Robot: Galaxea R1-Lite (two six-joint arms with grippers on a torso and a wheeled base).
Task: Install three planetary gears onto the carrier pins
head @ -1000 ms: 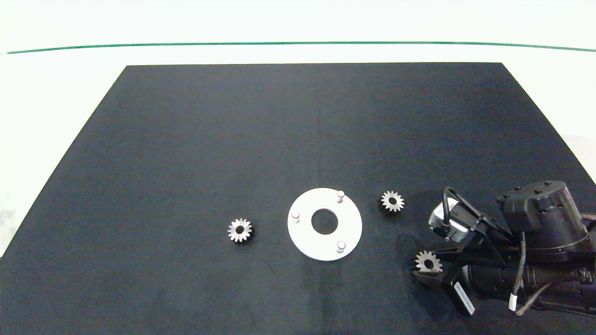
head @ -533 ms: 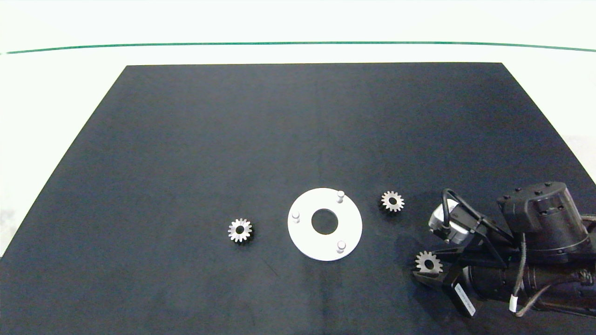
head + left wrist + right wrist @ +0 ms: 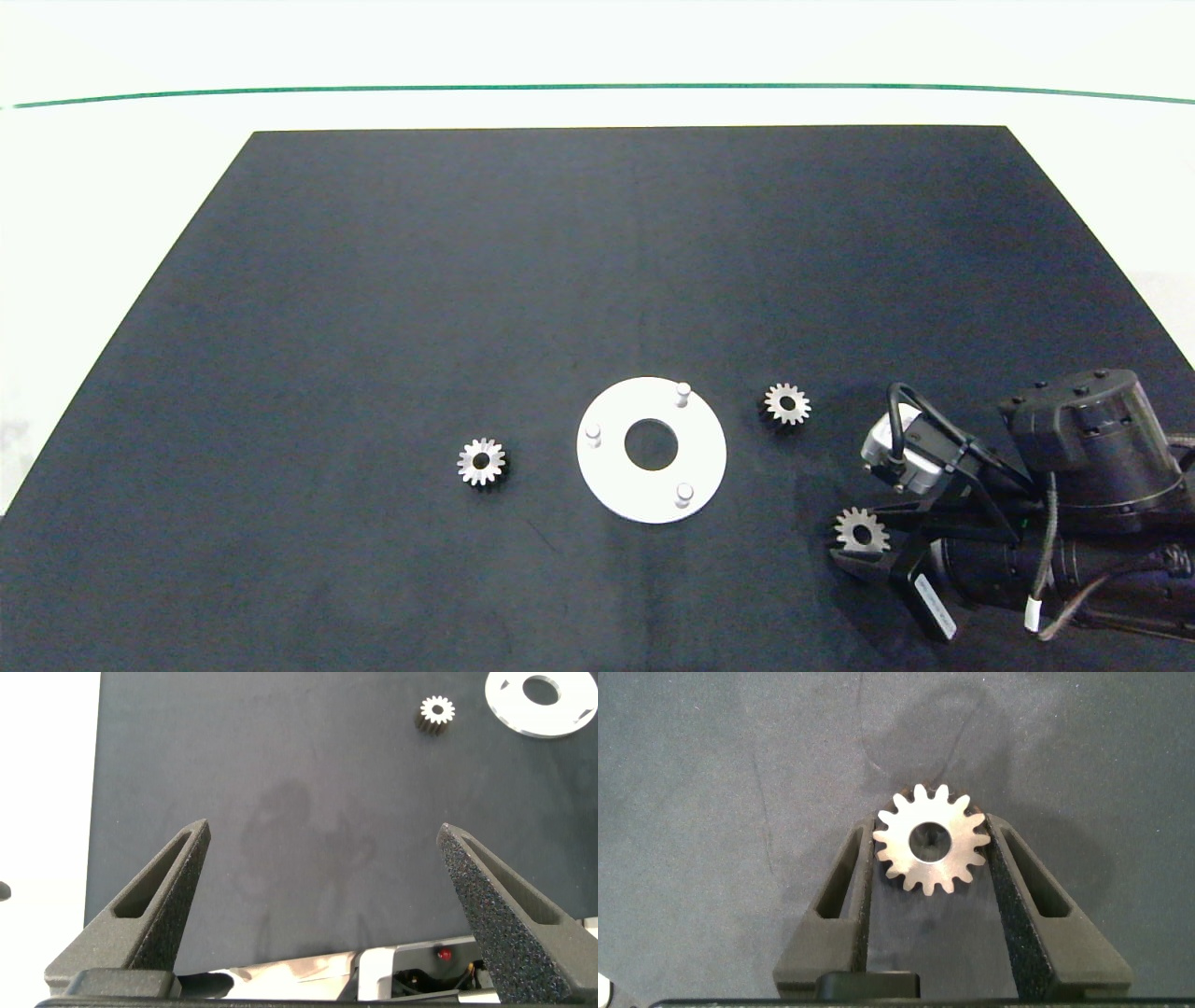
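A white carrier disc [image 3: 611, 476] lies flat on the black mat, its three carrier pins [image 3: 683, 390] [image 3: 592, 434] [image 3: 684, 492] standing bare. One planetary gear [image 3: 482, 461] lies left of the disc and another [image 3: 787, 404] right of it. To the front right, my right gripper [image 3: 845, 541] is shut on a third gear [image 3: 861, 532]. The right wrist view shows this gear [image 3: 957, 854] flat, pinched at its teeth inside the right gripper [image 3: 931, 831]. My left gripper [image 3: 323, 829] is open and holds nothing, far left of the left-hand gear [image 3: 436, 712] and the disc [image 3: 509, 709].
The black mat [image 3: 467, 280] covers most of the white table, with wide bare room behind and left of the disc. A green line [image 3: 597, 89] runs across the table beyond the mat. The right arm's body [image 3: 1074, 504] fills the front right corner.
The right arm has shifted slightly toward the front edge with the gear between its fingers. The disc and the two loose gears have not moved.
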